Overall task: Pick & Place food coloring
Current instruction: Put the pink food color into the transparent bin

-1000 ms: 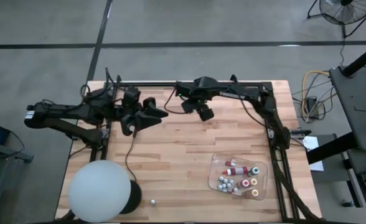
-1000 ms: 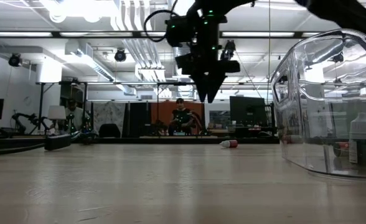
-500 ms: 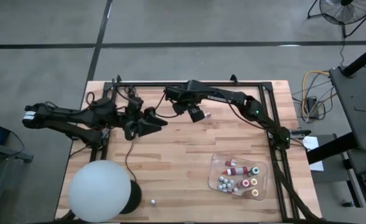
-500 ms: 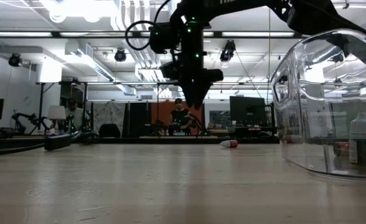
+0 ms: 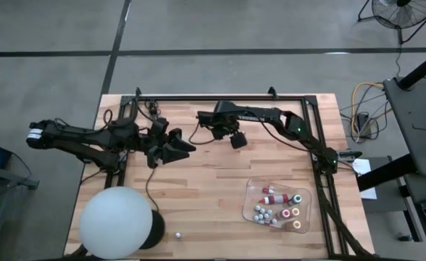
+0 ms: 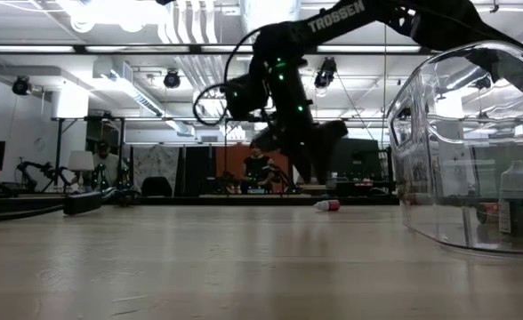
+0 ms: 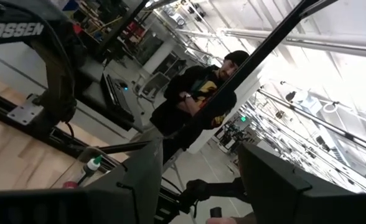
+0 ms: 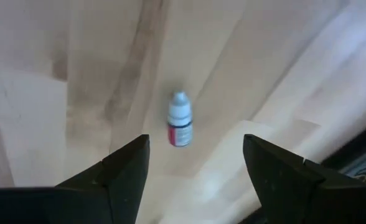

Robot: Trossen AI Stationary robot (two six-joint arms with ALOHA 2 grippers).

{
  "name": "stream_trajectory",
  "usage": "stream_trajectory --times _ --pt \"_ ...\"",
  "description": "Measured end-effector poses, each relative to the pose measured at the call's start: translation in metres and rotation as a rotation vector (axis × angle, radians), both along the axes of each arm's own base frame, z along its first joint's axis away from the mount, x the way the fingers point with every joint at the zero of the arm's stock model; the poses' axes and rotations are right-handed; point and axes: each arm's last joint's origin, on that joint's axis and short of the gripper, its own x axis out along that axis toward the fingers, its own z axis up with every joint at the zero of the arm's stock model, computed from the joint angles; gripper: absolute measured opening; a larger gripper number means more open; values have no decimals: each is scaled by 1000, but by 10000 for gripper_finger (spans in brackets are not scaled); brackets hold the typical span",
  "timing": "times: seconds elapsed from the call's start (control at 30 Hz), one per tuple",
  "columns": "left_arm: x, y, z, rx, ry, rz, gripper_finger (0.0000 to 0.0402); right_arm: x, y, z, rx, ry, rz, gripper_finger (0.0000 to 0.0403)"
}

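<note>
Overhead, the right gripper hovers with fingers apart above a white-capped food coloring bottle lying on the table; the left gripper, fingers apart, waits left of centre.

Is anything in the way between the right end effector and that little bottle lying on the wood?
Nothing visible: the right end effector is open over bare table, with the bottle lying flat just ahead of its fingers.

Two dark, slender jointed arms, white TROSSEN lettering on the right arm's link, small green indicator lights near its wrist, black cables looping beside each tool, left tool and right tool with broad, flat, wedge-shaped black fingers
</note>
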Motion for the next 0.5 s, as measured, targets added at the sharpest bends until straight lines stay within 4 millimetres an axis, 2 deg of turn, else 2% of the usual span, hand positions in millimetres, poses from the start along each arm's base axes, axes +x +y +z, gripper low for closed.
stream_trajectory --times 0.17,0.5 --pt "0 0 0 0 -1 -2 181 -5 0 -18 10 32 -12 250" --pt "0 0 -1 17 -3 2 181 -6 0 -31 34 28 8 253"
